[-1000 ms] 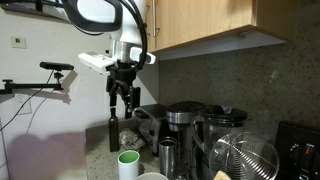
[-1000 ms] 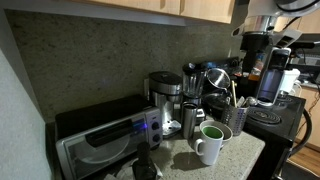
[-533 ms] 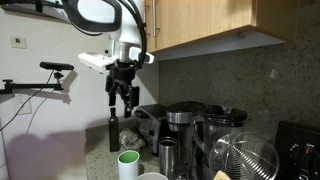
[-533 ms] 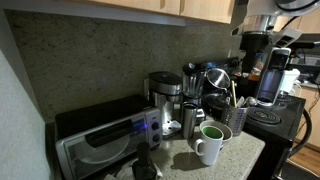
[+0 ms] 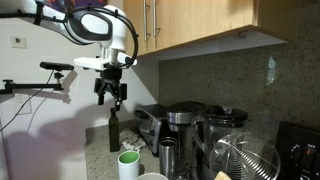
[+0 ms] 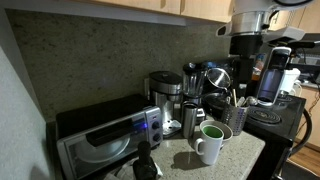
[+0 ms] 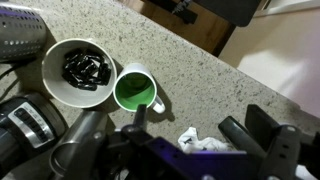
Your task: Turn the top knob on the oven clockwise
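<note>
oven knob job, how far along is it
Done: nothing that shows; the pincer hangs open and empty in the air, well clear of the oven. In hand: at most the approach; the wrist view looks down on the green mug, not the oven. Left: reach the oven's front, grip its top knob, turn it clockwise.

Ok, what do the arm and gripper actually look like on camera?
The arm has smooth, rounded white shells with dark bands at the joints. The gripper is black with two fingers. No readable markings show, but black cables loop along the outside of the arm.
</note>
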`<action>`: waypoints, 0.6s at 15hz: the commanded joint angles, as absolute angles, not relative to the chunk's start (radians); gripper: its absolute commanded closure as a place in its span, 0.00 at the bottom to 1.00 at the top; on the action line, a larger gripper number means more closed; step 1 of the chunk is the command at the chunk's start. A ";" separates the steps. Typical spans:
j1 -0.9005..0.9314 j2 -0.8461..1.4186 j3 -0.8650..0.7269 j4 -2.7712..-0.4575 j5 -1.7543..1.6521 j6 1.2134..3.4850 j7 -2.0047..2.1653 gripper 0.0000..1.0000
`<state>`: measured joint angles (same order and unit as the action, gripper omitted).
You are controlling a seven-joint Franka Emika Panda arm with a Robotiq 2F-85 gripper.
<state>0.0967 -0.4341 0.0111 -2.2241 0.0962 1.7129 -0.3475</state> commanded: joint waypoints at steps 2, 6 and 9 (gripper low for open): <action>0.139 -0.365 0.079 -2.248 0.026 1.741 -0.334 0.00; 0.161 -0.244 0.121 -2.250 -0.061 1.834 -0.339 0.00; 0.166 -0.145 0.138 -2.240 -0.108 1.994 -0.326 0.00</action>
